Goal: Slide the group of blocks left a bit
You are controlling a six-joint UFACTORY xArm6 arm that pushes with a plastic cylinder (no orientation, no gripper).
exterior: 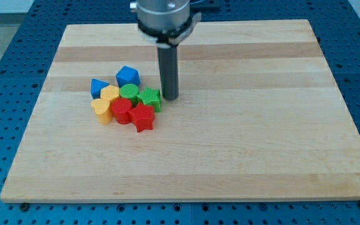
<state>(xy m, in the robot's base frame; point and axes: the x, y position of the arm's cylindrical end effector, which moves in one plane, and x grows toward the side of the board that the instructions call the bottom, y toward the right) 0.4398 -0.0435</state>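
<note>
Wood, pale and striped, made the board over a blue perforated bench. My tip, jawless, stood just right of the green star.

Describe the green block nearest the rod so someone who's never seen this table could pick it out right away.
On the wooden board, a cluster of eight coloured blocks sits left of centre, with my tip just off its right edge. The green star block is the cluster's rightmost piece, right beside my tip. Its green neighbour, the green round block, sits further left, and the red star block lies below it.
</note>
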